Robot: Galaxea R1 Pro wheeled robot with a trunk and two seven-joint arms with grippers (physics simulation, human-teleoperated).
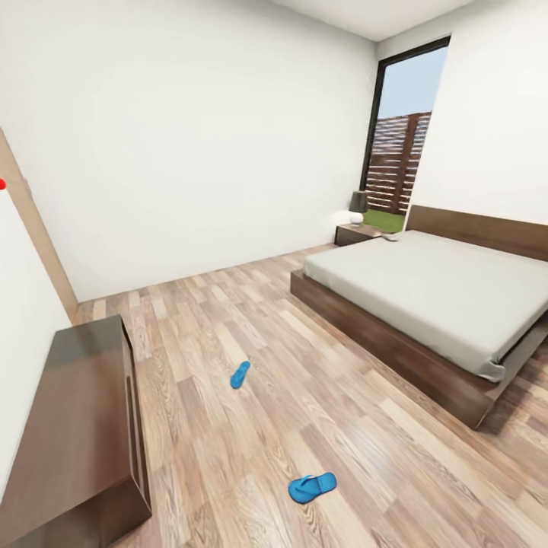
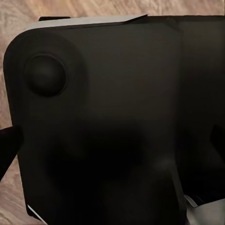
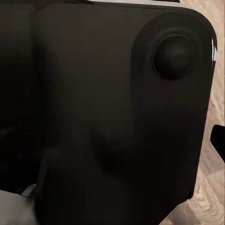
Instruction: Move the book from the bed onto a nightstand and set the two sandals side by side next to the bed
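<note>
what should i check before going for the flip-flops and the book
1. Both sandals located: ok, near sandal and far sandal lie on the wood floor.
2. Sandals side by side next to the bed: not ok, they lie apart from each other and away from it.
3. Book located: cannot tell, something small sits at the mattress's far corner.
4. Nightstand located: ok, by the headboard, a lamp on it.
5. Path to the sandals: ok, bare floor between.
6. Grippers ready: cannot tell, wrist views face dark robot body.

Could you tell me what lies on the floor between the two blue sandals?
Nothing: in the head view, only bare wood-plank floor separates the far sandal from the near sandal.
</note>
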